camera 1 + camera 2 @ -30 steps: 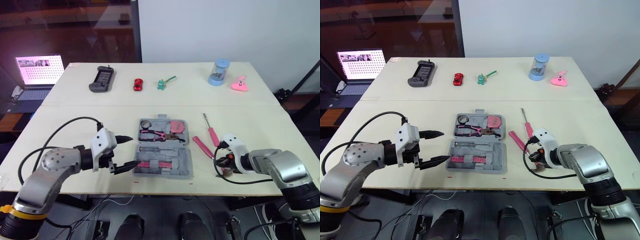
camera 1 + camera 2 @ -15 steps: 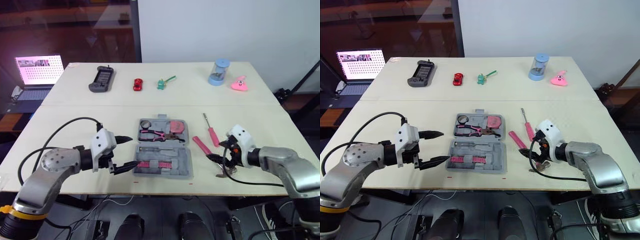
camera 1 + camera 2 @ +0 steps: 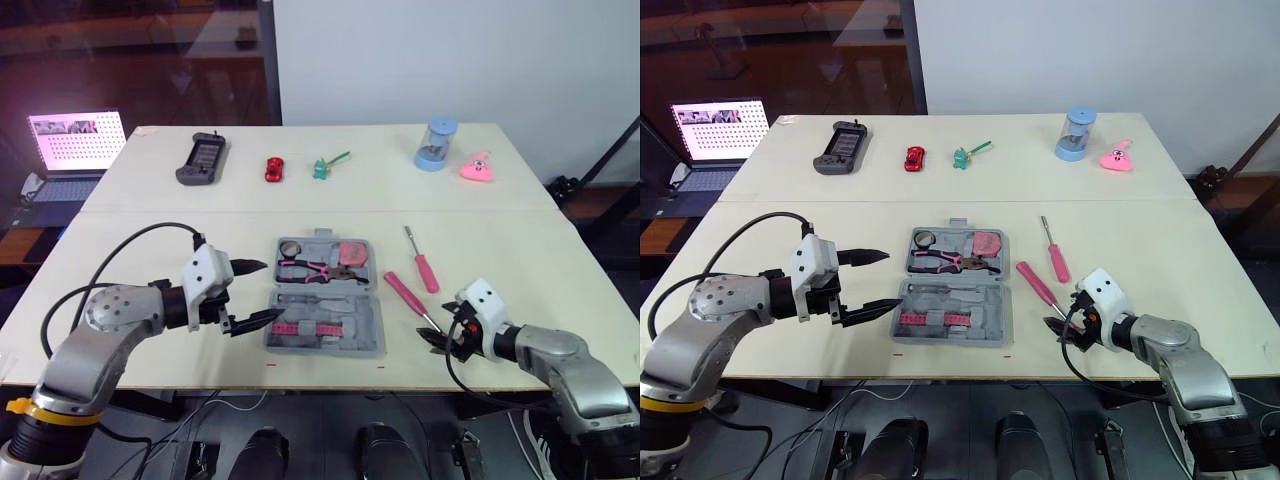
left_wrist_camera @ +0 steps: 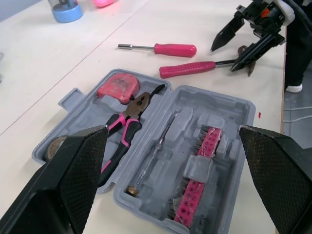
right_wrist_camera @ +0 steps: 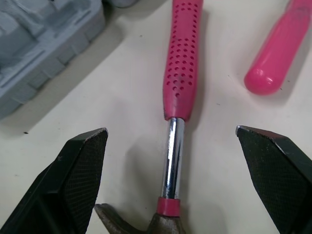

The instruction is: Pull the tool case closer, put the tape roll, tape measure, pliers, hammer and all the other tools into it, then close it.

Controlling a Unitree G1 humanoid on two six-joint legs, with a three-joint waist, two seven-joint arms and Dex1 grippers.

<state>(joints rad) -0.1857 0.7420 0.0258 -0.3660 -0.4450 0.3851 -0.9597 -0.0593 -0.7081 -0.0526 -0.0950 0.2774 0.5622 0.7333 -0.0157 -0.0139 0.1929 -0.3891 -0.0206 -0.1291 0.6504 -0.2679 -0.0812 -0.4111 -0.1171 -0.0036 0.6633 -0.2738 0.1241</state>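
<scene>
The left claw (image 3: 272, 289) hangs spread wide at the left edge of the open tool case (image 3: 350, 330), probably to steady it near the front edge of the bench (image 3: 150, 240). Pliers (image 4: 124, 127) and tape measure (image 4: 118, 87) already sit inside. Just to the right, the right claw (image 5: 170, 131), also agape, straddles the hammer (image 5: 181, 73) at its steel shaft, poised to pinch. The bench is pale and matte; a laptop (image 3: 75, 140) glows beyond its far left corner.

- No text, label, brand, number or sign is legible in any view.
- Open laptop with a lit screen (image 3: 78, 138), beside the bench: rows of small marks, too small to read.
- Grey plastic tool case (image 4: 229, 109): any moulded marking cannot be made out.
</scene>
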